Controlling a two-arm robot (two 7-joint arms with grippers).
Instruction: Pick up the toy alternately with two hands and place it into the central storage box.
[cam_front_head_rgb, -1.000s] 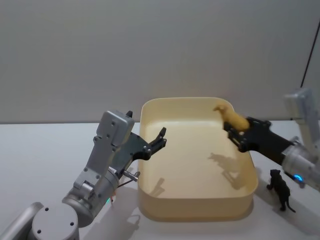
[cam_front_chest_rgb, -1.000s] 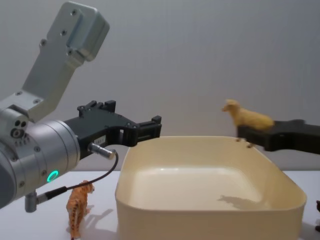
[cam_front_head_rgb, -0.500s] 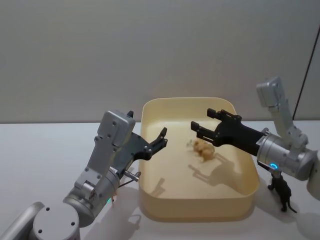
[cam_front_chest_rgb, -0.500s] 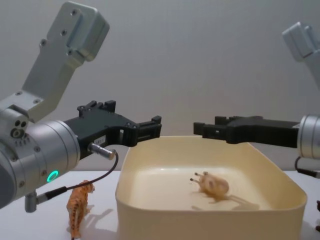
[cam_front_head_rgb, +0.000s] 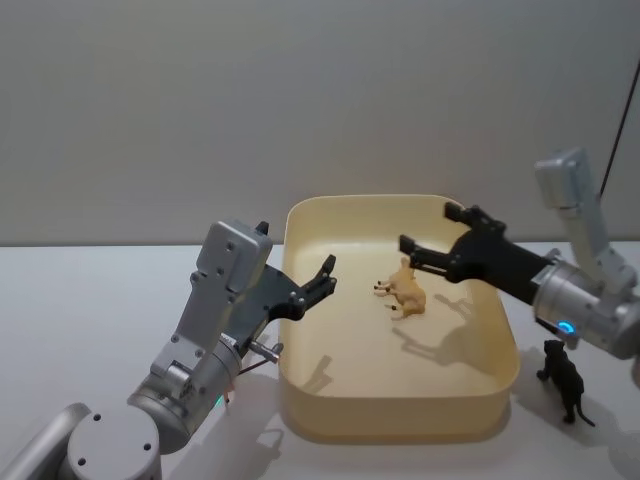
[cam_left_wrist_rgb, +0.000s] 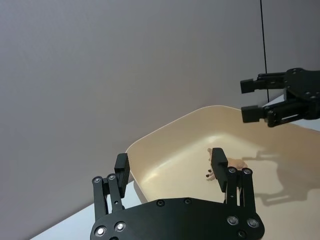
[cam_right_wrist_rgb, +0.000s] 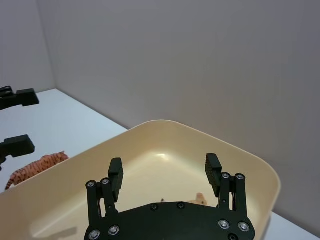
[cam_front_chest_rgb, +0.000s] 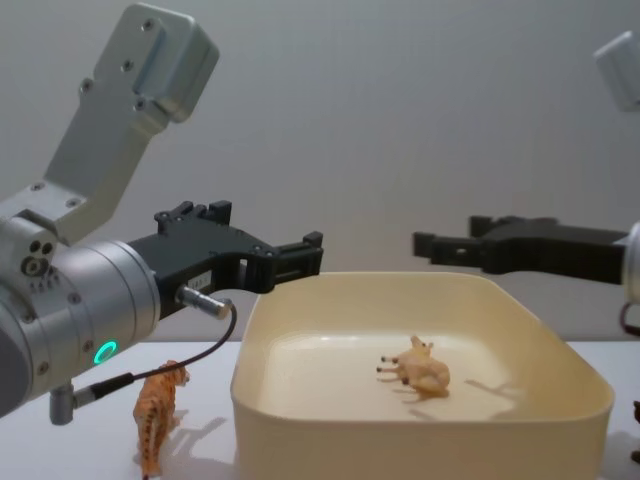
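right gripper (cam_front_head_rgb: 428, 227) backed off rightward, open, empty, tan toy (cam_front_head_rgb: 406, 290) settled on its side in storage box (cam_front_head_rgb: 380, 415), left gripper (cam_front_head_rgb: 325, 278) open, empty at left rim, two toys on tabletop (cam_front_head_rgb: 80, 300): orange tiger (cam_front_chest_rgb: 160, 412) left, black animal (cam_front_head_rgb: 563, 380) right

Most likely a robotics lab or test cell. Marked as such by a bare matt grey wall (cam_front_head_rgb: 300, 100) rising straight behind a smooth white desk (cam_front_head_rgb: 80, 290), with a thin black cable (cam_front_head_rgb: 621, 120) running down the wall at the right. Staged like a trial: a large cream-yellow plastic tub (cam_front_head_rgb: 390, 418) set mid-desk, a small orange striped toy tiger (cam_front_chest_rgb: 160, 410) near its left side, a small black toy animal (cam_front_head_rgb: 565, 382) just beside its right side. Flanked by a thick silver robot arm with a glowing green ring (cam_front_chest_rgb: 80, 300) on the left and a second silver robot arm (cam_front_head_rgb: 575, 305) on the right.
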